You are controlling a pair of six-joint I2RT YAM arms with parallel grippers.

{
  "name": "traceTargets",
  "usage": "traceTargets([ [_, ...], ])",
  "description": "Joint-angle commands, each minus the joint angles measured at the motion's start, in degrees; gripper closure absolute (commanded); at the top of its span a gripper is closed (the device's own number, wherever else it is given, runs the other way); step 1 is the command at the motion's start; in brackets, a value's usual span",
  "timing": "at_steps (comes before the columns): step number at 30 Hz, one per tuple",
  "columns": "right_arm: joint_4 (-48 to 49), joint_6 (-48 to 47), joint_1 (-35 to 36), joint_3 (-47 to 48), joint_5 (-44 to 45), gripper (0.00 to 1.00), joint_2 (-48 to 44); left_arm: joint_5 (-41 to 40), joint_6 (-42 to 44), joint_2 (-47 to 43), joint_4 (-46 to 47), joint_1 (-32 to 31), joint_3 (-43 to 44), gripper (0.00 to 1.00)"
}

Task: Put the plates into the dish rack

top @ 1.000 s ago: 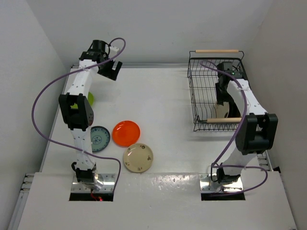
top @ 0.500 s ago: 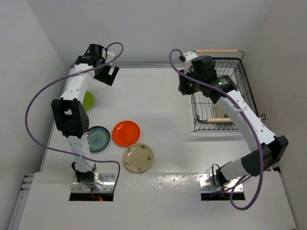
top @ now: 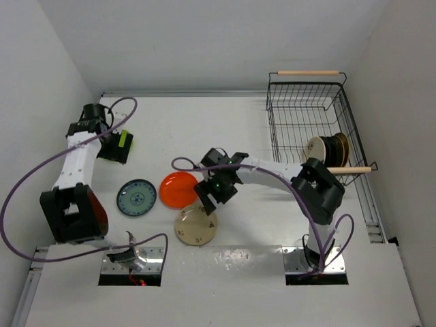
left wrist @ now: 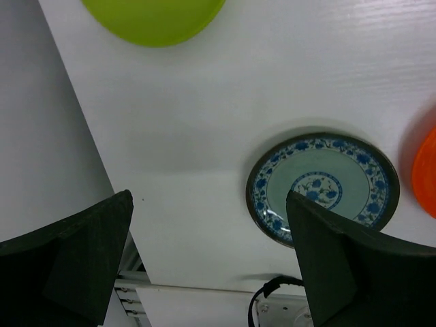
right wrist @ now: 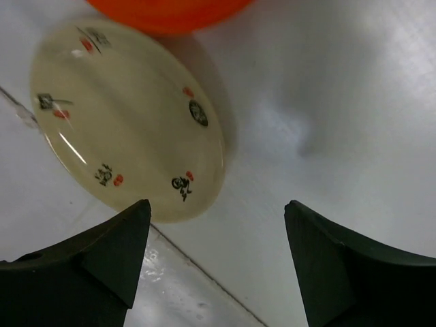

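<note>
Over the worktop's near middle, my right gripper (top: 216, 193) has swung back from the dish rack (top: 272, 129) and hangs open and empty above the cream plate (top: 196, 225), likely my next pick. A few racked plates (top: 325, 149) stand by the near handle. My left gripper (top: 116, 147), jaws wide, has moved over the lime green plate (left wrist: 153, 17).

R hand (right wrist: 216, 225) jaws wide, empty; cream plate (right wrist: 126, 122) beside orange plate (right wrist: 170, 10).
</note>
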Motion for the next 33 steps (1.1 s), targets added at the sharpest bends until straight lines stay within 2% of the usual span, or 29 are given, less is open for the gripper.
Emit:
traceTargets([
  [1,9.59,4.41,0.34,-6.59,-2.45,0.23,-1.64,-2.24,0.74,-9.10,0.82,0.41,-3.52,0.01],
  [5,13.40,6.97,1.57,-14.33,-3.07,0.29,-0.85,0.28,-1.10,-16.57,-3.83,1.02,-6.68,0.01],
  [6,14.10,7.93,2.18,-16.17,-2.81,0.31,-1.02,0.91,-1.10,-17.80,-4.45,1.02,-8.08,0.01],
  [7,18.80,8.29,2.89,-18.54,-2.11,0.37,-1.89,0.92,-1.10,-19.73,-4.46,1.02,-8.10,0.01],
  [11,28.83,15.39,4.21,-23.48,-1.22,0.45,-2.34,-0.31,-2.25,-22.55,-7.09,1.02,-8.80,0.01],
  [16,33.61,24.27,4.21,-27.87,0.88,0.58,-3.05,-1.46,-2.25,-25.46,-9.38,1.55,-7.05,0.01],
  [18,35.02,26.82,4.04,-29.71,2.81,0.68,-3.48,-1.98,-2.77,-26.16,-10.95,2.08,-6.35,0.01],
  [20,36.50,28.42,4.04,-32.00,5.79,0.85,-3.92,-1.98,-2.77,-27.82,-10.96,2.69,-6.34,0.01],
  [22,35.65,27.90,4.13,-32.97,6.51,1.00,-4.62,-2.51,-2.77,-28.36,-11.48,2.69,-6.34,0.01],
  [26,30.11,21.84,6.05,-35.26,10.98,1.00,-12.87,-2.51,-2.77,-30.64,-10.78,3.83,-7.83,0.01],
  [28,23.44,16.14,7.63,-34.48,15.36,1.00,-21.11,-2.51,-2.77,-31.26,-9.65,4.36,-8.36,0.01],
  [29,21.68,13.42,8.68,-32.91,16.43,1.00,-23.41,-2.51,-2.77,-31.26,-9.64,5.06,-8.36,0.01],
  [30,15.83,12.35,9.30,-31.15,19.40,1.00,-30.83,-2.51,-2.77,-31.26,-9.12,5.07,-8.36,0.01],
  [32,10.71,9.79,9.66,-27.73,21.79,1.00,-35.63,-1.98,-3.30,-31.26,-8.50,5.59,-8.36,0.01],
  [33,7.81,9.35,9.49,-24.83,26.76,1.00,-41.74,-1.98,-3.30,-31.26,-8.50,5.59,-8.36,0.01],
])
